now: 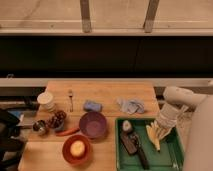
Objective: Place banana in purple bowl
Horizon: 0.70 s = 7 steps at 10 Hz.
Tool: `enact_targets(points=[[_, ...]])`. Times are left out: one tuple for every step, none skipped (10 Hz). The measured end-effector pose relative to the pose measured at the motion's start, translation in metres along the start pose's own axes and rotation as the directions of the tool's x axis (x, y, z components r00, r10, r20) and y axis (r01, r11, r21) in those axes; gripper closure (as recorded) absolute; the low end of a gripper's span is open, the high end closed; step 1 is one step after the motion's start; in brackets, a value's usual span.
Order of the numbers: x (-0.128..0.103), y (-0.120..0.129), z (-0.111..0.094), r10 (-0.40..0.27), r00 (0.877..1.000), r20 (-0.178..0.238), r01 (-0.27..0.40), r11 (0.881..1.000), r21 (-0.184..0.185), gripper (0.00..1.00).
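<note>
The banana [153,134], a pale yellow forked piece, lies in the right part of the green tray [171,156]. My gripper [162,128] hangs from the white arm [176,97] at the right and sits right at the banana's upper end. The purple bowl [93,124] stands on the wooden table [112,92], left of the tray, about a bowl's width from the banana. The bowl looks empty.
An orange bowl [76,149] with a round yellow lump stands in front of the purple bowl, with an orange-red stick [67,132] beside it. Dark tools [133,144] lie in the tray. A blue sponge [92,105], a grey cloth [131,105], a fork [70,98], a white cup [46,100] and dark fruit [57,120] lie farther back and left.
</note>
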Motion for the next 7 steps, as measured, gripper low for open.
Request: enact_targets(points=[[0.001,0.001,0.0,-0.006,1.0,0.001,0.006,1.0,-0.001,0.96],[0.001,0.003,-0.001,-0.01,1.0,0.004,0.01,1.0,-0.008,1.0],[0.0,0.004,-0.004,-0.013,1.0,0.012,0.013,1.0,-0.014,1.0],[-0.001,0.009,-0.018,-0.025,0.999,0.033,0.025,1.0,-0.011,1.0],[-0.002,0.015,-0.029,-0.036,0.998,0.05,0.037,0.999,-0.005,1.0],[-0.003,0.025,-0.049,-0.057,0.995,0.079,0.056,0.998,0.004,1.0],[-0.001,0.037,-0.077,-0.078,0.99,0.117,0.076,0.997,0.019,1.0]])
